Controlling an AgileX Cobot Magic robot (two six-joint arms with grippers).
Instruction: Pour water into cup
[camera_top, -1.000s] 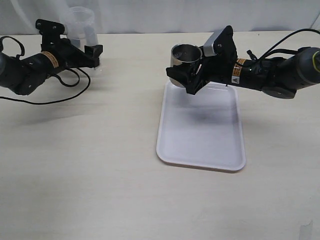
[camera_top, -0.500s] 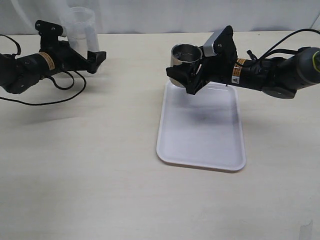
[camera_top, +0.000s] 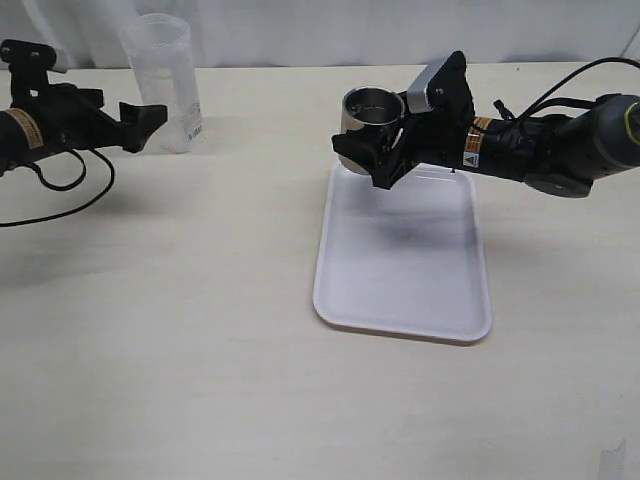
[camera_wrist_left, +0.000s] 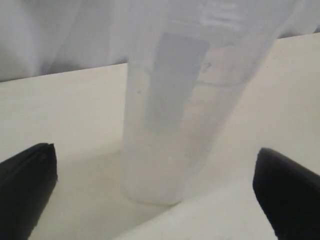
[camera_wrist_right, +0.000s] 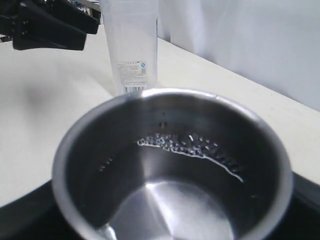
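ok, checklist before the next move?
1. Right gripper shut on short brushed-steel cylindrical cup: ok.
2. Cup about upright, mouth up: ok.
3. Water in cup: ok, bubbled waterline shows.
4. Tall clear plastic tumbler upright on beige table: ok.
5. Left gripper open, not gripping tumbler: ok.
6. Water left in tumbler: cannot tell.

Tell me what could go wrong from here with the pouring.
1. The open left pincer sits close beside the tall clear tumbler without gripping it; a careless approach could knock it over.
2. The right pincer holds the steel cup in the air by the white tray's far edge, with water already inside; a slip or tilt could spill it onto the table.
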